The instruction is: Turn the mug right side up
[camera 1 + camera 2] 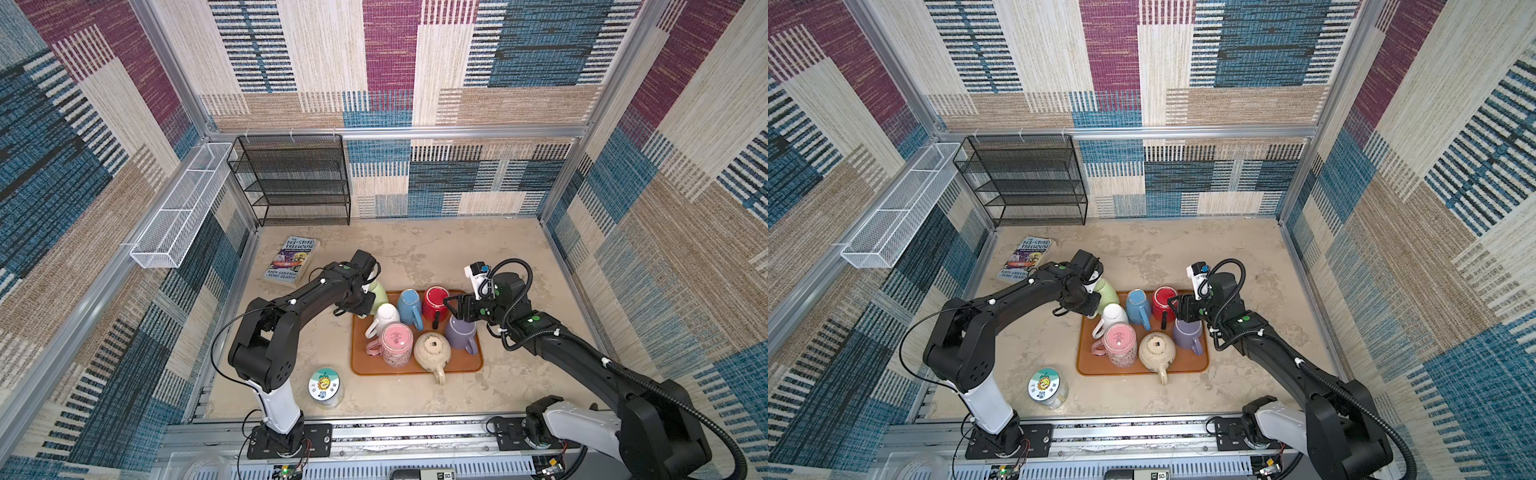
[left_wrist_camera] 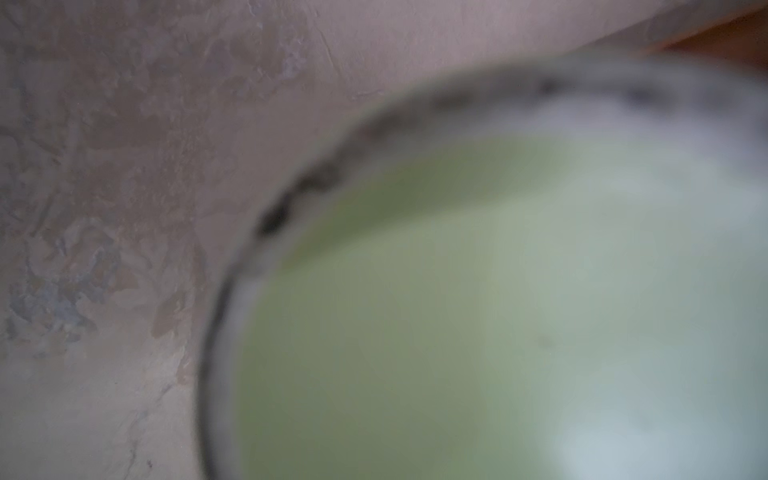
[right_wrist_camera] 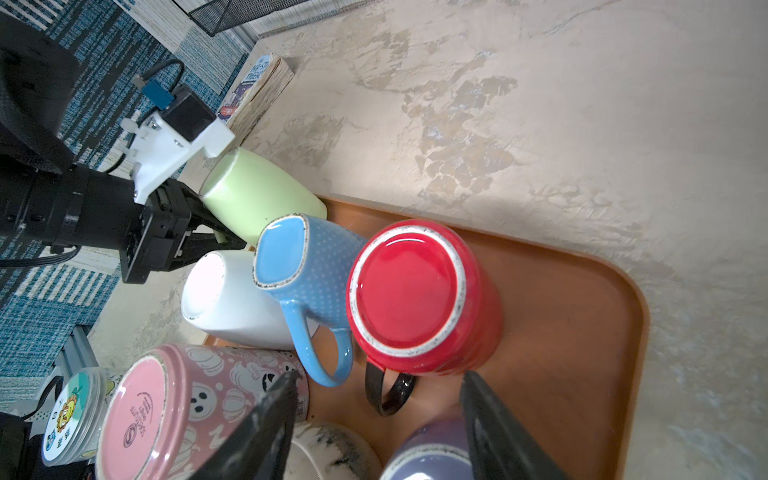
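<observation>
Left gripper (image 3: pixel 228 242) pinches the tilted green mug (image 3: pixel 257 195) at the tray's (image 3: pixel 582 316) far left corner; right gripper (image 3: pixel 380 378) gapes empty over purple mug (image 3: pixel 432 449).

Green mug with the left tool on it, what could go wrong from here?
1. The green mug sits tilted in what looks like a narrow pinch by the left tool; it could slip while turning.
2. The white mug and blue mug crowd it; swinging it over may knock them.
3. The open right tool hangs just above the purple mug and could bump it.
</observation>
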You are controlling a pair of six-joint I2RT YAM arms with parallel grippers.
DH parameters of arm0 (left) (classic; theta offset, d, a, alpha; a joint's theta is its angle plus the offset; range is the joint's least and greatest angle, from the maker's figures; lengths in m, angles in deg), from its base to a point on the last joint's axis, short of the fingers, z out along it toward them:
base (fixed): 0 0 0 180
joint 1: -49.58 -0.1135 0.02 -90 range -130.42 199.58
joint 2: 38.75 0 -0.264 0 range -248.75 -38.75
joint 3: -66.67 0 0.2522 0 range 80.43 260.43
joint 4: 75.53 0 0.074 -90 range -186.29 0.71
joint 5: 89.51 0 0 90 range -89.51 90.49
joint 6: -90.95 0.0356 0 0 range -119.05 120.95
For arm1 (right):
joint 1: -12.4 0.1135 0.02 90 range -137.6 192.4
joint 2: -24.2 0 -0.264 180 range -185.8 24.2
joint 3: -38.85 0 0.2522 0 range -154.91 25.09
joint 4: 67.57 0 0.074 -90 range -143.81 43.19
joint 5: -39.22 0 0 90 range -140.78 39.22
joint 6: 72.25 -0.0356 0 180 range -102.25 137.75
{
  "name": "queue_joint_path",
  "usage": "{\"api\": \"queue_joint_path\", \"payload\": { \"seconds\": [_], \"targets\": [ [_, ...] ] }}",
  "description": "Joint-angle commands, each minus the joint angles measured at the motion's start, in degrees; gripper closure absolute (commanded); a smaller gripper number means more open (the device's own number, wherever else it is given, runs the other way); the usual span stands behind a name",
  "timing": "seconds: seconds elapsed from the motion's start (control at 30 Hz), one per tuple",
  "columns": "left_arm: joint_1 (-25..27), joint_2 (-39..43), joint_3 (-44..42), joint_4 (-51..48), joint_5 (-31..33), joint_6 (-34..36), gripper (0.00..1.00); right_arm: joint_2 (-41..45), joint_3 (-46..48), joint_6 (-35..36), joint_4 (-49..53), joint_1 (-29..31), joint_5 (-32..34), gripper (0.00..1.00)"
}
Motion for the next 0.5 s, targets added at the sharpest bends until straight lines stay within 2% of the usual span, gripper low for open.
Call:
{"api": "queue_joint_path", "payload": {
  "seconds": [0.0, 0.17, 0.47],
  "targets": [
    [0.1, 0.8, 0.3, 1.7, -0.8, -1.4, 0.88, 0.2, -0.1, -0.7, -2.0, 0.1, -1.2, 0.36],
    [0.2, 1.6, -0.1, 1.8, -0.9, -1.9, 1.0, 0.0, 0.0, -1.0, -2.3, 0.1, -2.6, 0.37],
    [0.3, 3.9, -0.4, 1.8, -1.0, -3.2, 1.0, 0.7, -0.7, -0.7, -1.1, 0.7, -2.9, 0.37]
  ]
}}
